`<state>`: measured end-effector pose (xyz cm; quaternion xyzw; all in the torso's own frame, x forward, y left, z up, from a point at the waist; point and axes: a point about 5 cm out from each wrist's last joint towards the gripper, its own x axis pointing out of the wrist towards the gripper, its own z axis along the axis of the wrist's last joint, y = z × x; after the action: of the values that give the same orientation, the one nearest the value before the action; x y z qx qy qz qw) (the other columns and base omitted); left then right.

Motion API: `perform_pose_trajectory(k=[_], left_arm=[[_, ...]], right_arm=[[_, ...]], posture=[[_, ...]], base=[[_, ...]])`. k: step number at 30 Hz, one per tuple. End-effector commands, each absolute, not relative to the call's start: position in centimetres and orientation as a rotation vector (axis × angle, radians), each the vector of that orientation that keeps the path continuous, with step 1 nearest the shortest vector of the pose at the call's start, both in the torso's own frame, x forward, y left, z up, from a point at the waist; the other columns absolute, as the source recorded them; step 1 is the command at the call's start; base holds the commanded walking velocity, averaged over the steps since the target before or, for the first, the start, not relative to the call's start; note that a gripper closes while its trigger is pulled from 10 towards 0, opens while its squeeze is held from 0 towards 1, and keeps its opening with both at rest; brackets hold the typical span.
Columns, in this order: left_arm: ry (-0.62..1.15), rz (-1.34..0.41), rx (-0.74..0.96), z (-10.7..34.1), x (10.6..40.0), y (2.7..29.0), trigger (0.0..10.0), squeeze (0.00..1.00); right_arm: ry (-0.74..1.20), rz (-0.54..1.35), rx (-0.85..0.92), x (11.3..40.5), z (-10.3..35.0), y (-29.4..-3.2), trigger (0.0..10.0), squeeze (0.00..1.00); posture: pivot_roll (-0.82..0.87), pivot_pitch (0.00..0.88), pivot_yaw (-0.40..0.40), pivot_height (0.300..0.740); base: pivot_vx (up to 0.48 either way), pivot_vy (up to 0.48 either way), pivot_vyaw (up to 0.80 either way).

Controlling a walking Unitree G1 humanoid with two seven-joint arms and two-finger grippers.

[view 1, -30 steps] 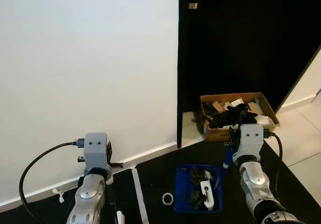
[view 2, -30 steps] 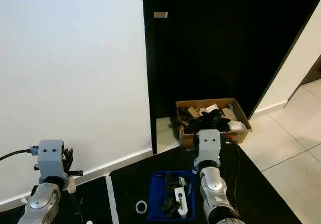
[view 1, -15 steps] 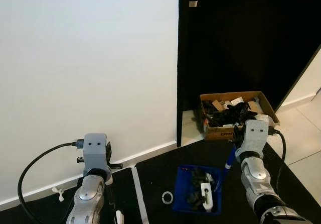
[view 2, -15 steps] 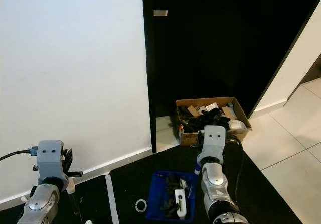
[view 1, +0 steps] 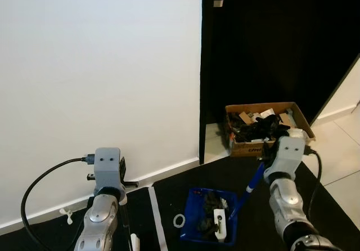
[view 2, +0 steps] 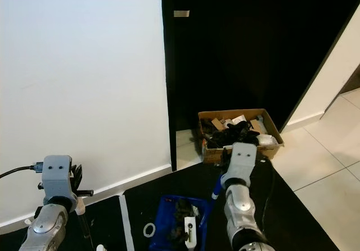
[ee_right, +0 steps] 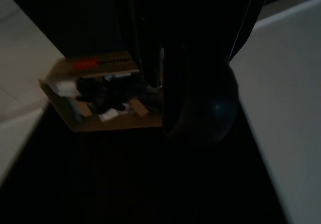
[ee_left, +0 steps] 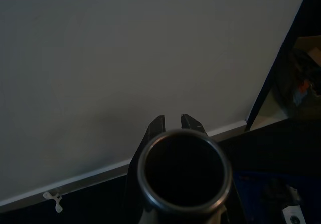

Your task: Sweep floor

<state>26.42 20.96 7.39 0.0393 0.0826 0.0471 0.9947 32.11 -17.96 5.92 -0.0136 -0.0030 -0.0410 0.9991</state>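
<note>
Two tools are in your grip: the right gripper (view 1: 260,172) is closed on the blue handle (view 1: 251,182) of a dustpan (view 1: 207,224), low centre of the frame, and the left gripper (ee_left: 173,123) has its fingers set round a dark tube (ee_left: 181,175), probably the broom's pole. Judge the dustpan light but front-heavy, loaded with dark scraps and a white block; keep it level and hold near the handle's top. Expect the pole to be stiff and smooth, so grip firmly. Underfoot lies a black mat (view 1: 185,186) with a white tape line (view 1: 155,217); a white ring (view 1: 179,220) lies beside the pan. White wall (view 1: 101,76) fills the upper left, a cardboard box (view 1: 267,126) sits centre right, pale tiles (view 1: 337,149) at lower right.
</note>
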Motion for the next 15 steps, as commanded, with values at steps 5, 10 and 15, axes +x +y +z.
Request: perform_pose_trajectory(k=[5,10,15], left_arm=[[0.191,0.101,0.117,7.04,26.08,21.5,10.0,0.0],[0.191,0.101,0.116,6.99,26.08,21.46,10.0,0.0],[0.19,0.101,0.113,7.01,26.15,21.36,10.0,0.0]], right_arm=[[0.021,-0.069,-0.075,31.62,5.23,-17.92,10.0,0.0],[0.037,-0.061,-0.076,31.62,5.07,-17.88,10.0,0.0],[0.047,-0.057,-0.073,31.51,4.84,-17.79,10.0,0.0]], posture=[[0.1,0.152,0.065,0.74],[0.1,0.152,0.065,0.74],[0.09,0.153,0.062,0.74]], base=[[0.0,0.0,0.0],[0.0,0.0,0.0],[0.0,0.0,0.0]])
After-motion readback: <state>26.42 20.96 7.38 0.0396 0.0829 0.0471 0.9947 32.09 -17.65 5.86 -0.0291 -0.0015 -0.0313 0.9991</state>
